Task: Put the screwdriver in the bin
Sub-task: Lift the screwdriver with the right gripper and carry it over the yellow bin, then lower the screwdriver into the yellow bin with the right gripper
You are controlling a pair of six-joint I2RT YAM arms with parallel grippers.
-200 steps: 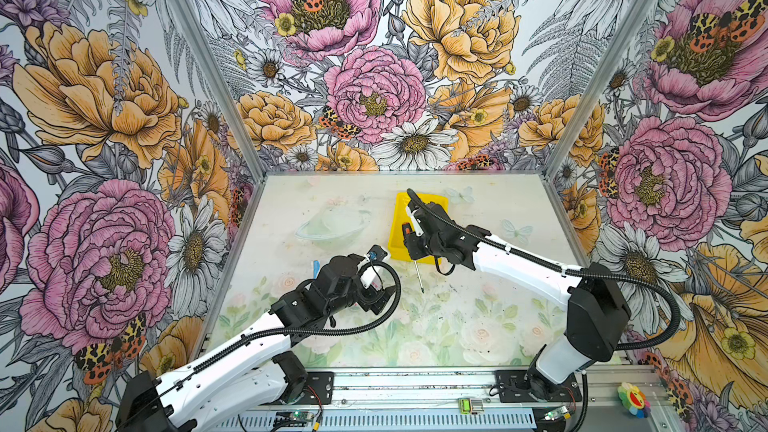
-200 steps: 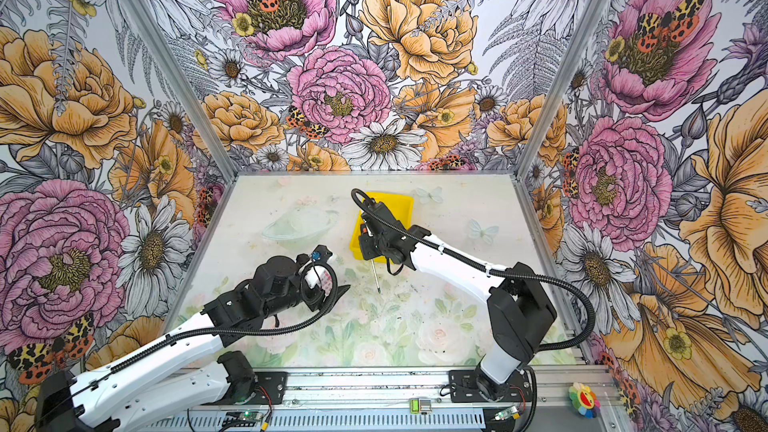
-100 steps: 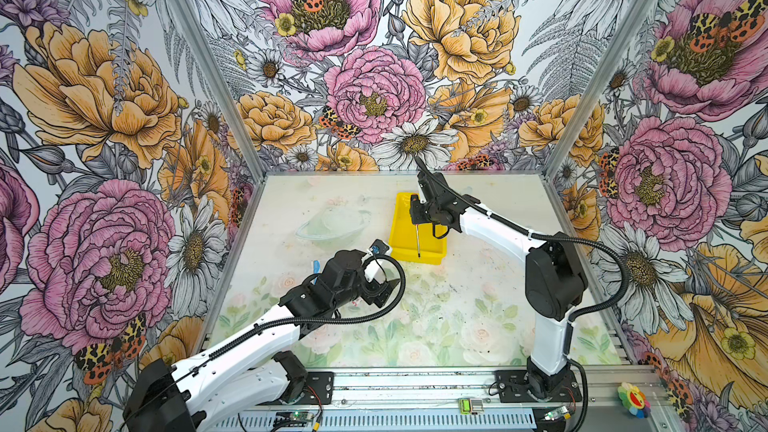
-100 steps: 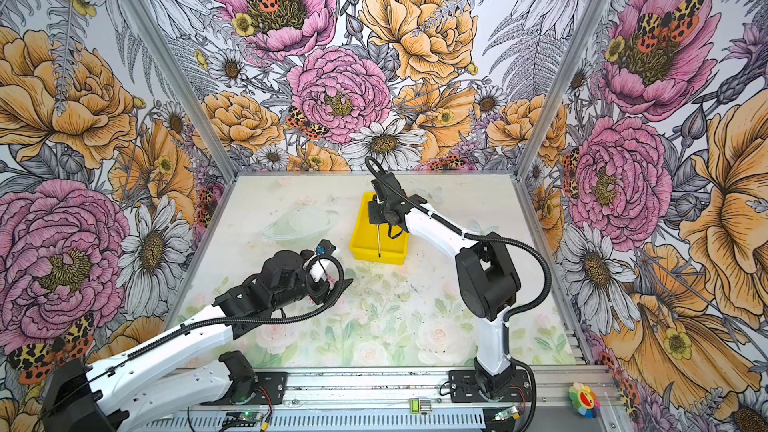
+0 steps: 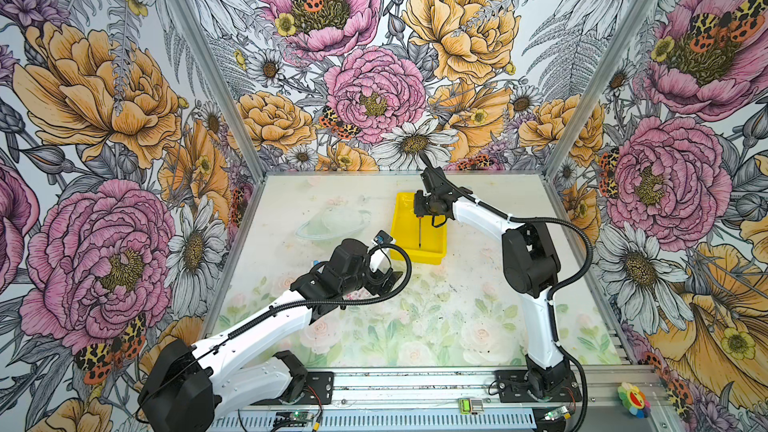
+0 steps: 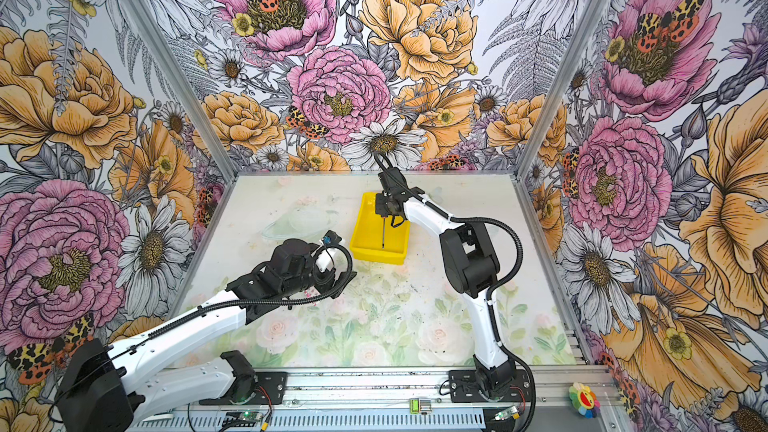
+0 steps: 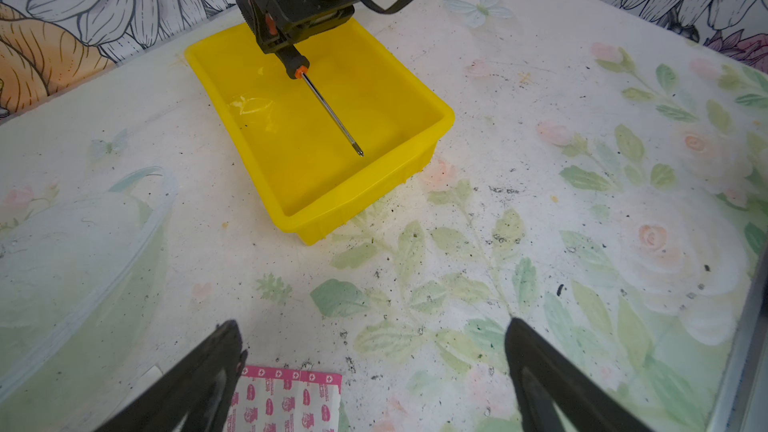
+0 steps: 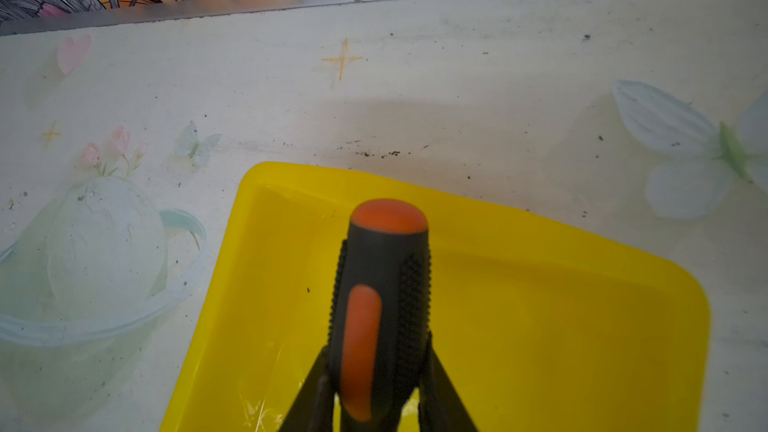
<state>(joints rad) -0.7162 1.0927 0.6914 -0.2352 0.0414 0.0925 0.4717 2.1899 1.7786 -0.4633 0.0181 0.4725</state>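
Observation:
The yellow bin stands on the table behind the middle in both top views. My right gripper hovers over its far end, shut on the black-and-orange handle of the screwdriver. The thin shaft slants down over the bin's floor. In the left wrist view the screwdriver hangs inside the bin, its tip just above the floor. The right wrist view shows the handle clamped between my fingers above the bin. My left gripper is open and empty, in front of the bin.
A pink patterned plaster packet lies on the table just under my left gripper. A pale dish shape is printed on the table left of the bin. Flowered walls close the table on three sides, with a metal rail along the front.
My right gripper has carried the screwdriver from the bin's front edge back over the bin, and the arm has folded up. My left arm has crept slightly towards the bin.

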